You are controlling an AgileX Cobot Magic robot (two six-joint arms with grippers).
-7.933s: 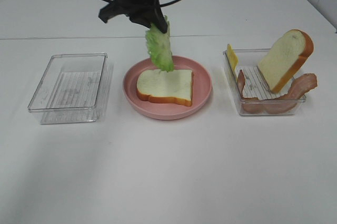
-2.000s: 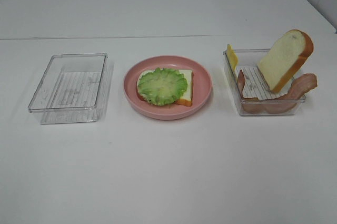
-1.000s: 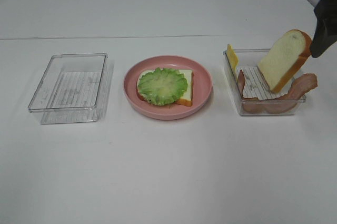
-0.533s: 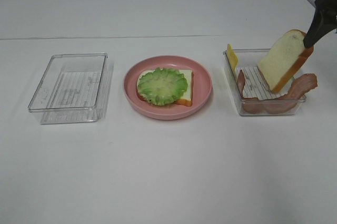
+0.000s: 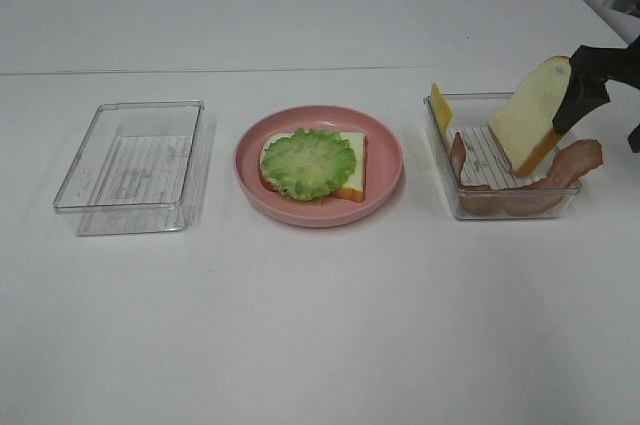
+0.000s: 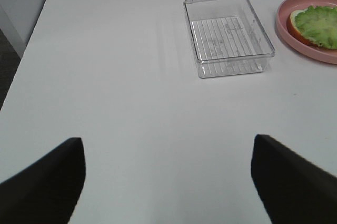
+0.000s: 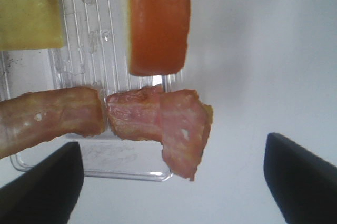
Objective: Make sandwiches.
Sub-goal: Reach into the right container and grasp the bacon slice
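On the pink plate [image 5: 383, 150] lies one bread slice [image 5: 352, 167] with ruffled green lettuce [image 5: 309, 162] on top. The right clear tray [image 5: 440, 140] holds a second bread slice [image 5: 528, 117] leaning upright, a yellow cheese slice [image 5: 440, 107] and bacon strips [image 5: 560, 173] hanging over its rim. My right gripper [image 5: 610, 105] stands open just right of the leaning bread, above the bacon's end. In the right wrist view the bacon [image 7: 158, 124], the bread crust [image 7: 158, 18] and the cheese [image 7: 29, 10] lie ahead of the open right gripper [image 7: 171, 192]. My left gripper [image 6: 168, 182] is open and holds nothing.
An empty clear tray [image 5: 132, 165] sits left of the plate; the left wrist view shows this tray [image 6: 229, 34] and the plate's edge [image 6: 287, 29]. A white table [image 5: 320, 325] carries everything.
My right gripper has come in from the right edge and dropped lower beside the leaning bread. The lettuce, held above the plate before, now lies on the bread; the other food and the trays have not moved.
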